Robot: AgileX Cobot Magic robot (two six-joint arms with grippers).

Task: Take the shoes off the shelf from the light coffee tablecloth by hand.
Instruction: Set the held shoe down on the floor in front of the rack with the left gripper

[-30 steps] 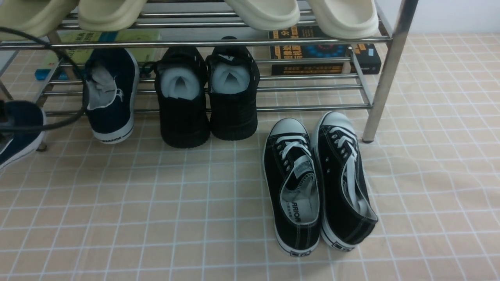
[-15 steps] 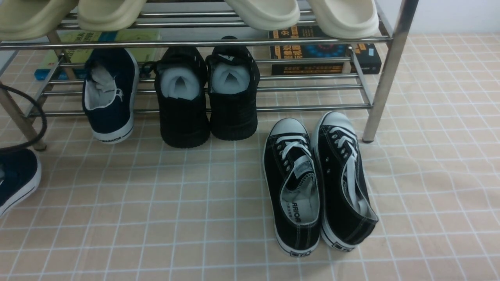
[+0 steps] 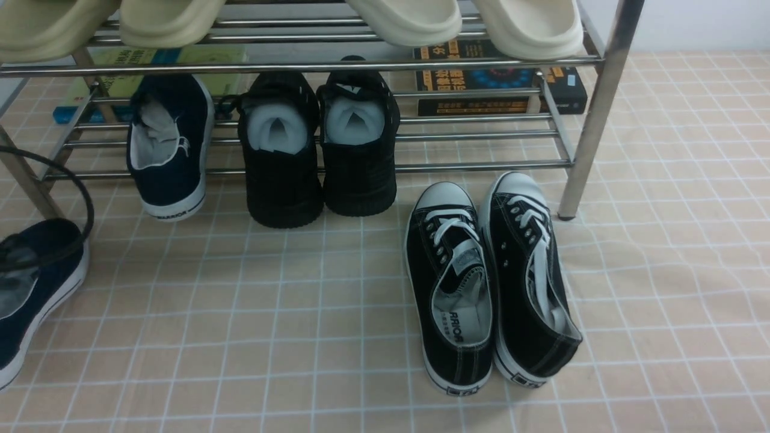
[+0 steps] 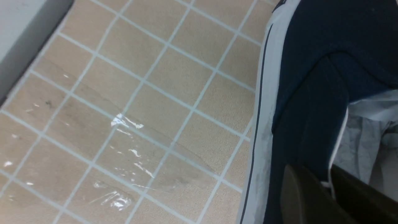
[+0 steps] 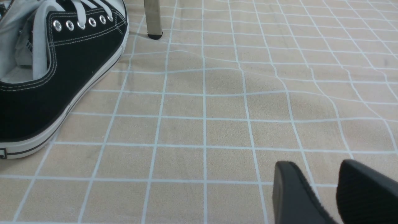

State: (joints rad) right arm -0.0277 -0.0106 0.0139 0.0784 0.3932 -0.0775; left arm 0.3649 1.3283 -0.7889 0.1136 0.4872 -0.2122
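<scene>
Your checked light coffee tablecloth (image 3: 301, 313) carries the steel shelf (image 3: 595, 108): four pale slippers (image 3: 409, 21) on top, one navy slip-on (image 3: 171, 162) and two black mesh sneakers (image 3: 319, 174) below, two lace-up sneakers (image 3: 487, 282) in front. Your left gripper (image 4: 326, 183) pinches the second navy slip-on (image 3: 36, 288) by its collar, off the shelf at far left; your right gripper (image 5: 320, 174) hangs parted, empty.
</scene>
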